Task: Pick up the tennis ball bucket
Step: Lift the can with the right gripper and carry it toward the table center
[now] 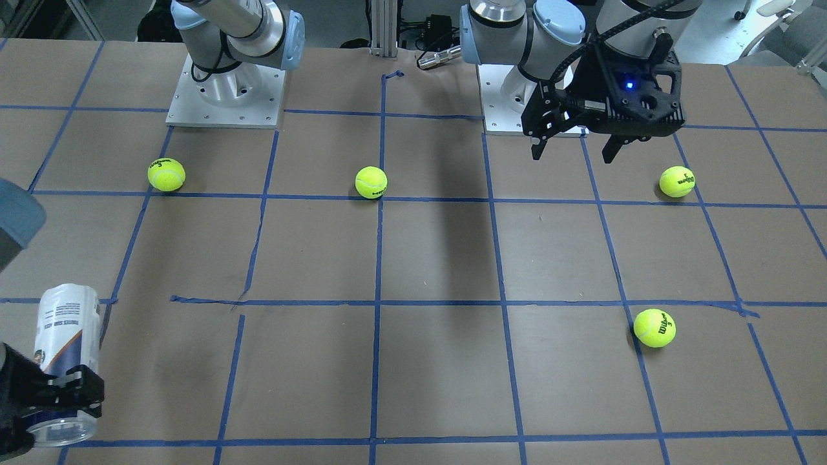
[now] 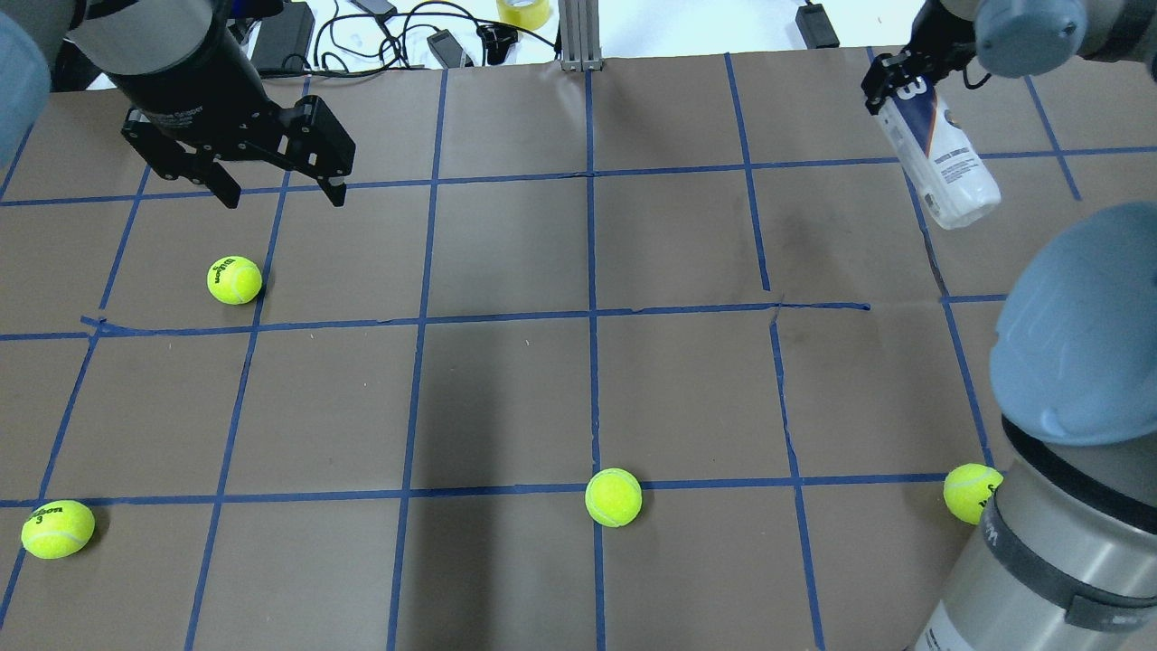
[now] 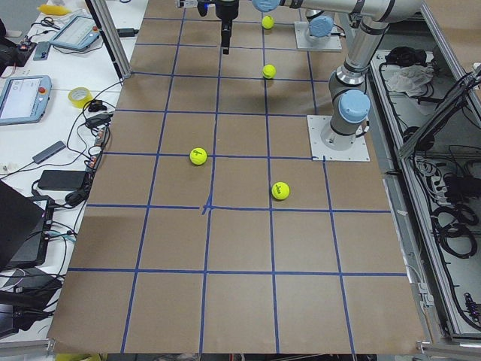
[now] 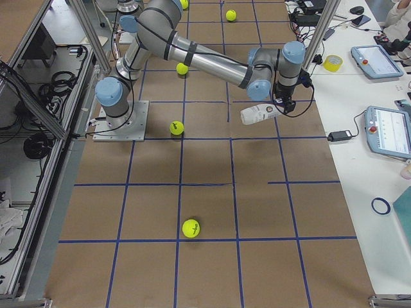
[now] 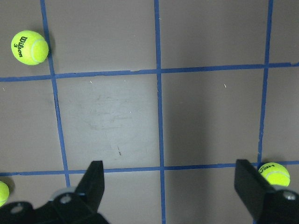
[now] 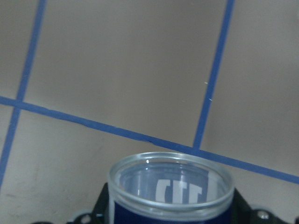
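Note:
The tennis ball bucket (image 2: 949,163) is a clear can with a white and navy label. My right gripper (image 2: 890,86) is shut on its navy end and holds it tilted above the table's far right part. It also shows in the front view (image 1: 68,336), in the right side view (image 4: 260,113), and as an open clear rim in the right wrist view (image 6: 170,179). My left gripper (image 2: 282,194) is open and empty, hovering over the far left of the table; it also shows in the front view (image 1: 575,152) and in its own wrist view (image 5: 170,186).
Several yellow-green tennis balls lie loose on the brown, blue-taped table: one (image 2: 234,279) just below my left gripper, one (image 2: 58,528) at the near left, one (image 2: 614,496) near the middle, one (image 2: 972,493) by my right arm's base. Cables lie past the far edge.

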You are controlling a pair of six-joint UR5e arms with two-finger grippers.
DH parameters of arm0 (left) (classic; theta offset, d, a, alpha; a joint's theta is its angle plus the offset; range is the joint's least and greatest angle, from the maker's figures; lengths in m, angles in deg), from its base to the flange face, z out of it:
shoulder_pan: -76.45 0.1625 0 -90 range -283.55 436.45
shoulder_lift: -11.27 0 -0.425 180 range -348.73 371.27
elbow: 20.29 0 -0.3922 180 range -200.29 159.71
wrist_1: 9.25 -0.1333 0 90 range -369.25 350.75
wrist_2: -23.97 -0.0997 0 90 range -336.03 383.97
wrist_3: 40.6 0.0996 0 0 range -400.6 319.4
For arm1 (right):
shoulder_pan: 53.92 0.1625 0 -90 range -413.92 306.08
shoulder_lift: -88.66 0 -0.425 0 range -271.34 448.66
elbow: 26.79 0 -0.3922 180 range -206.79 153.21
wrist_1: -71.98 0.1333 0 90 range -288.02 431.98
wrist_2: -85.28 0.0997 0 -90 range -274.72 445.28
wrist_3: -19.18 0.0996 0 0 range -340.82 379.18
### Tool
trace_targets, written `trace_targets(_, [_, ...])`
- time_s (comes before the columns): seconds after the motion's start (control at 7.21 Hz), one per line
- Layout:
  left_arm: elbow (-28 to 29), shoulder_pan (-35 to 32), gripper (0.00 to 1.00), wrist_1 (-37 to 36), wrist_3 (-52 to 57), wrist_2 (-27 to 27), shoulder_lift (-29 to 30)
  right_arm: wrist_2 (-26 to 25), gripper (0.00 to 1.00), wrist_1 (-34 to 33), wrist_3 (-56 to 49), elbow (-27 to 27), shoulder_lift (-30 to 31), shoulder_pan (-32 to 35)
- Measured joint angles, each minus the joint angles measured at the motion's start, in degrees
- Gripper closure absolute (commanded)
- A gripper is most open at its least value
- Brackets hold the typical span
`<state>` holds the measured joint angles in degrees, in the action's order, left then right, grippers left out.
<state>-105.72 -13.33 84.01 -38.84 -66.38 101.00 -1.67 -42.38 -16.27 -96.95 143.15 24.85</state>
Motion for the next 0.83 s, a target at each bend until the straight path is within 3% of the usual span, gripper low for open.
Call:
trace_targets(0.28, [0.0, 0.1, 0.00, 0.0, 0.0, 0.0, 0.0, 0.0, 0.68, -0.3, -6.6, -1.3, 0.9, 5.0])
trace_targets(0.83, [0.0, 0.1, 0.00, 0.0, 0.0, 0.0, 0.0, -0.6, 0.93, -0.5, -14.8, -4.2, 4.2, 16.0])
